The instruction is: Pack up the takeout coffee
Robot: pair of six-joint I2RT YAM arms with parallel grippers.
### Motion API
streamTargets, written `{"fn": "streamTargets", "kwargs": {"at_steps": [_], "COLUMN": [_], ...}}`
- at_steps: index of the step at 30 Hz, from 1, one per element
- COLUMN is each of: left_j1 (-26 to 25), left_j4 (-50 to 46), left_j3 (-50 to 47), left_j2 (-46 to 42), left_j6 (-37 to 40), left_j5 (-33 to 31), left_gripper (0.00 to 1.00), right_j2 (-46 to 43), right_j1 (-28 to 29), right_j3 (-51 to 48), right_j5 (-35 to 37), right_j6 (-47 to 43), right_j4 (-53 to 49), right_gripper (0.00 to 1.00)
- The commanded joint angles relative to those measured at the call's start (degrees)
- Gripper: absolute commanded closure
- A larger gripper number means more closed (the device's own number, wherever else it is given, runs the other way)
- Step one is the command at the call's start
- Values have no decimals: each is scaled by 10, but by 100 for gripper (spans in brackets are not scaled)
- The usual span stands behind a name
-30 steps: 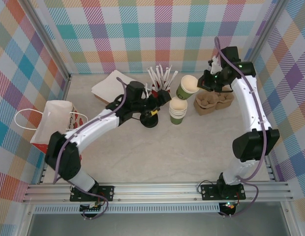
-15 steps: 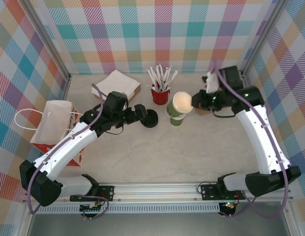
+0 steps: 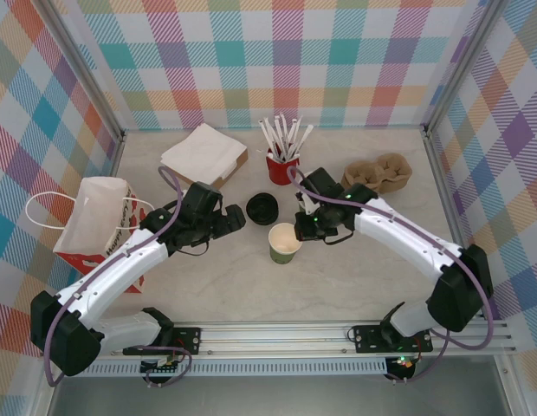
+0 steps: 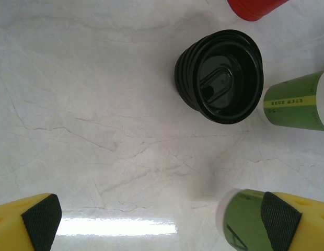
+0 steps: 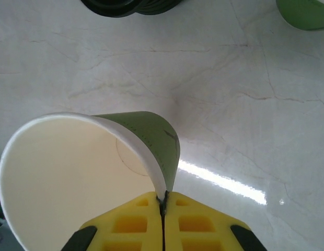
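right wrist view has the right claw (image 5: pixel 163 209) closed tight, its two yellow fingers pressed together on one wall of an open paper cup (image 5: pixel 83 172), just under the rolled rim. the wall looks a little pulled in where it is pinched. from the top view that cup (image 3: pixel 285 243) is upright, middle of the table (image 3: pixel 208 286), just near of a stack of black lids (image 3: pixel 262 208), with the right claw (image 3: pixel 305 227) at its right side. i can't tell whether its base is set down or hanging just off the surface.

the left claw (image 4: pixel 161 217) is spread wide and holding nothing, looking down on the lids (image 4: pixel 220 76); a second green cup (image 4: pixel 295 102) sits beside them and the red cup (image 4: pixel 253 5) is farther off.

to my eye the cup is empty, so very light, and thin paper: soft in the side, stiffest at the rim and base. a rim pinch like this should carry it, but a hard squeeze would crease it. the lids look glossy, stiff and nested, so i'd guess they are slippery and may lift together; gripping the top one across its outer edge seems best.
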Motion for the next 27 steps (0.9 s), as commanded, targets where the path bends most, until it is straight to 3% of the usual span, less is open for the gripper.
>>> {"fn": "streamTargets", "kwargs": {"at_steps": [1,7,12,27], "left_j1": [5,5,5,44], "left_j4": [-2,0,0,30], "left_j3": [-8,1,12,91], "left_j2": [-8,2,18,144], "left_j6": [-10,-8,-6,43], "left_j5": [-14,-12,-8,65], "left_gripper": [0,0,0,4], "right_j2": [24,55,47,-108], "right_j1": [9,17,18,17], "right_j3": [-7,-10,-6,66], "right_j5": [37,35,36,125], "right_j6": [6,6,4,-12], "right_j4": [38,37,28,-50], "right_gripper": [93,90,77,43]}}
